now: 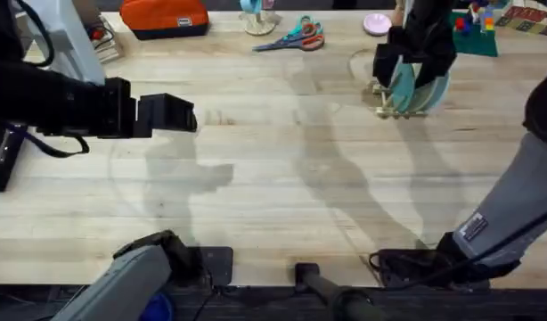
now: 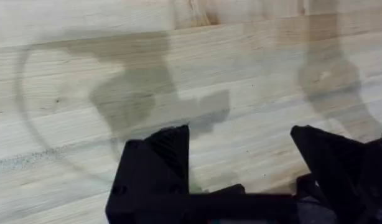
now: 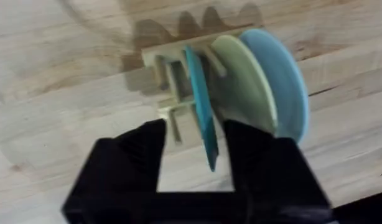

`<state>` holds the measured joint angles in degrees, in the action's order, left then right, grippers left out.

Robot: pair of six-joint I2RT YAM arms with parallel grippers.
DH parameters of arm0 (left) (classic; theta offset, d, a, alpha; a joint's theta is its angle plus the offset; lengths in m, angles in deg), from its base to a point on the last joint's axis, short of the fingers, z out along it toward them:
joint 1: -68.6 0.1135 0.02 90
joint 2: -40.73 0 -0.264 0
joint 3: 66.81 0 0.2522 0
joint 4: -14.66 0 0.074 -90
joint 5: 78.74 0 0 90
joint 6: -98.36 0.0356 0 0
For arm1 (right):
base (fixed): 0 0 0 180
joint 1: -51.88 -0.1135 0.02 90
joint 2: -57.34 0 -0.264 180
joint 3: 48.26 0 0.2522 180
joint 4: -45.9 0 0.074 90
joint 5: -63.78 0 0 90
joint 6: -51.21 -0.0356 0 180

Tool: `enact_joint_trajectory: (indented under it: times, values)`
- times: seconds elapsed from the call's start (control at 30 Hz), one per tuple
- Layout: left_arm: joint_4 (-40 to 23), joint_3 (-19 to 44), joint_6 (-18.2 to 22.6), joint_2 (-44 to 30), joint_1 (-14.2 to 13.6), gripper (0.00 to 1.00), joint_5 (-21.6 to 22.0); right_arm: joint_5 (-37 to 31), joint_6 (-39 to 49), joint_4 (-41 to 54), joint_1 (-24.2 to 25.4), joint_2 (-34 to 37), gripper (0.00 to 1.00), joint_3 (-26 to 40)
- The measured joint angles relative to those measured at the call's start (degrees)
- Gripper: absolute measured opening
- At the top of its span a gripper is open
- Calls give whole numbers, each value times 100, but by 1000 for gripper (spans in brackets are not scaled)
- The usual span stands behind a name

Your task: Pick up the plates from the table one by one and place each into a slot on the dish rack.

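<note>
Your table [image 1: 282, 205] lies bare across its middle, and the work sits at its far right, where the dish rack [image 3: 169, 81] stands with three plates on edge between its pegs. Your left gripper [image 2: 241, 165] hangs over bare wood at the far left, jaws spread wide and holding nothing, well apart from the rack. Your right gripper [image 3: 197, 146] is at the rack with the teal-blue plate [image 3: 200, 102] on edge between its fingers; the jaws stand partly open around it, with a clear gap beside the plate. The pale yellow-green plate [image 3: 244, 84] and the light blue plate [image 3: 278, 78] lean just beside it in the next slots. This looks like the last plate going in. The risk is the small, light rack: if you lift away while a finger drags on the plate's rim, you could tip the plate out or pull the rack along. A sideways nudge could also knock the plate's neighbours over.
</note>
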<state>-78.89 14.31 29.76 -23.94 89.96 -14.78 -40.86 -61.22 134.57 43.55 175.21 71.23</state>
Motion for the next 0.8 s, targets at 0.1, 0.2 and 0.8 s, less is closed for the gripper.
enact_joint_trajectory:
  times: [0.1, 0.2, 0.8]
  values:
    - [1, 0, -1, 0, -1, 995, -1, 5, 0, 9, 0, -1, 665, 0]
    - [2, 0, -1, 0, 0, 995, 0, 7, -1, 9, 0, -8, 680, 0]
    - [28, 0, -1, 0, 0, 994, 0, -12, 172, 20, 0, -894, 687, 0]
